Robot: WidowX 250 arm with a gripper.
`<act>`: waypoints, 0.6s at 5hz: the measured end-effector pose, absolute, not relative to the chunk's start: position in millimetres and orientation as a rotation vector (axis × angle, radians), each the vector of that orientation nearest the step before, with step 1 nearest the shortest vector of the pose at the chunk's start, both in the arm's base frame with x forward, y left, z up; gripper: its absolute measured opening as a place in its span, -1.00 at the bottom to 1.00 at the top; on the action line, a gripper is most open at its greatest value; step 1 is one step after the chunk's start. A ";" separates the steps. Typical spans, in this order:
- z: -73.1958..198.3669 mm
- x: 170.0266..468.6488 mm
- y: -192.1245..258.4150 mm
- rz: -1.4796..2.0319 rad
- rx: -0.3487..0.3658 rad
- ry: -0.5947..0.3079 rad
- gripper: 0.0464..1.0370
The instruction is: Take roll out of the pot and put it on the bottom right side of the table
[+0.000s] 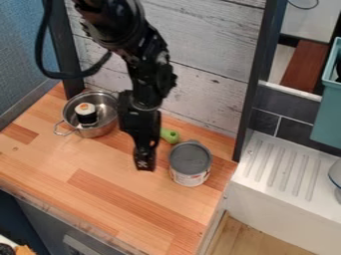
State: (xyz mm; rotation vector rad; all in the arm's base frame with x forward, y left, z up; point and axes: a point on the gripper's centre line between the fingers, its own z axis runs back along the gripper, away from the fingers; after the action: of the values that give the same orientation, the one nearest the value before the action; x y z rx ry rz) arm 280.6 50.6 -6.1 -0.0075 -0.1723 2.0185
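A sushi-like roll (85, 113), dark around its side with a white and orange top, stands inside the silver pot (105, 129) at the table's upper left. My gripper (144, 162) hangs over the middle of the wooden table (100, 199), to the right of the pot and apart from it. The roll is well to the left of the gripper.
A grey-lidded can (190, 163) stands just right of the gripper. Behind it lies a green object (170, 135), partly hidden by the arm. A white sink unit (286, 174) borders the table on the right, and a wooden wall (200, 64) rises behind.
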 end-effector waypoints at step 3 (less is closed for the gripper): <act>19.9 286.4 129.7 2.292 -0.010 -0.279 0.92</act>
State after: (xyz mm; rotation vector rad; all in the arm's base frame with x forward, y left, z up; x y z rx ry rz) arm 286.4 129.7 19.9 -0.0098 -0.2787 2.2924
